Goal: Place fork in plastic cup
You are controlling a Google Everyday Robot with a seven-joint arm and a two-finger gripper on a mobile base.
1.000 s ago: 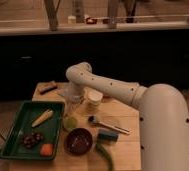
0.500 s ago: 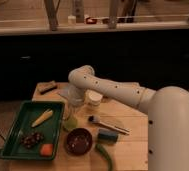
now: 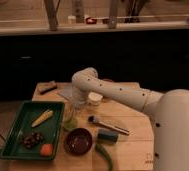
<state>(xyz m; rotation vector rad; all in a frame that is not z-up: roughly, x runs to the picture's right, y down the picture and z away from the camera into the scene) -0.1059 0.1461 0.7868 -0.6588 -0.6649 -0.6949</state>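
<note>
On the wooden table (image 3: 133, 146), the plastic cup (image 3: 69, 122) stands upright just beside the right rim of the green tray (image 3: 18, 150) and just behind the dark red bowl (image 3: 79, 141). From the wide white body at the right edge, the robot's 1 arm (image 3: 123, 95) reaches leftward across the back half of the table, rising a little to a rounded joint (image 3: 84, 80). At that joint it bends sharply and drops almost straight down. The gripper (image 3: 72, 107) hangs at the end of this downward link, directly above the plastic cup and very close to its rim. Whether the claw is spread, pressed together or pinching anything, I cannot tell, and I cannot make out the fork. A white cup (image 3: 94, 98) sits just right of the lowered wrist, close under the forearm. A brush (image 3: 108, 125) lies slanted on the boards to the right of the plastic cup. Inside the tray lie a pale ear of corn (image 3: 42, 118), a dark clump and a small orange piece (image 3: 47, 149).
</note>
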